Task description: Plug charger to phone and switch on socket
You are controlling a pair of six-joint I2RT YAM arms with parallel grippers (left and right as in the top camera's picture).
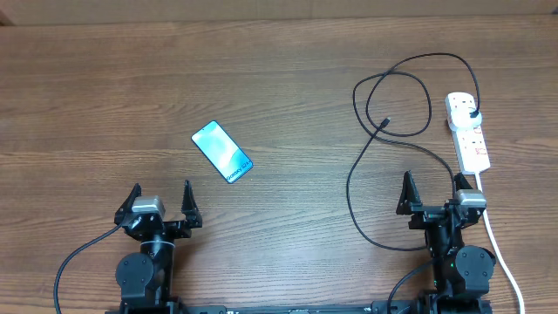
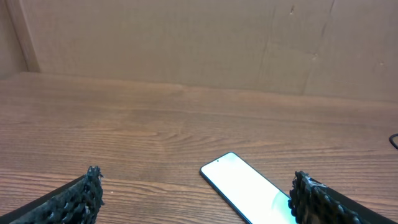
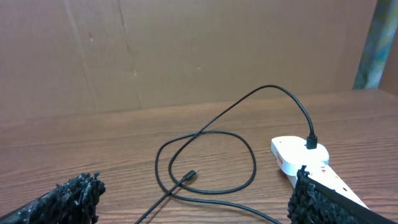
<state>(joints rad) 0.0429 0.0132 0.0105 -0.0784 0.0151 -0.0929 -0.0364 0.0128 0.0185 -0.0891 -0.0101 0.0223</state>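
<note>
Charger (image 1: 472, 113) plugged into socket (image 1: 471, 144), phone (image 1: 221, 151) unconnected; my left claw (image 1: 161, 192) and right claw (image 1: 433, 185) spread, empty. Next I should pinch the connector tip (image 1: 384, 121).

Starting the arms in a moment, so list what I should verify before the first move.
1. Left gripper open, empty: ok.
2. Right gripper open, empty: ok.
3. Phone flat, screen up, unobstructed: ok.
4. Charger tip loose on the table, away from the phone: ok.
5. Charger's plug in the socket: ok.
6. Socket switch position: cannot tell.
</note>
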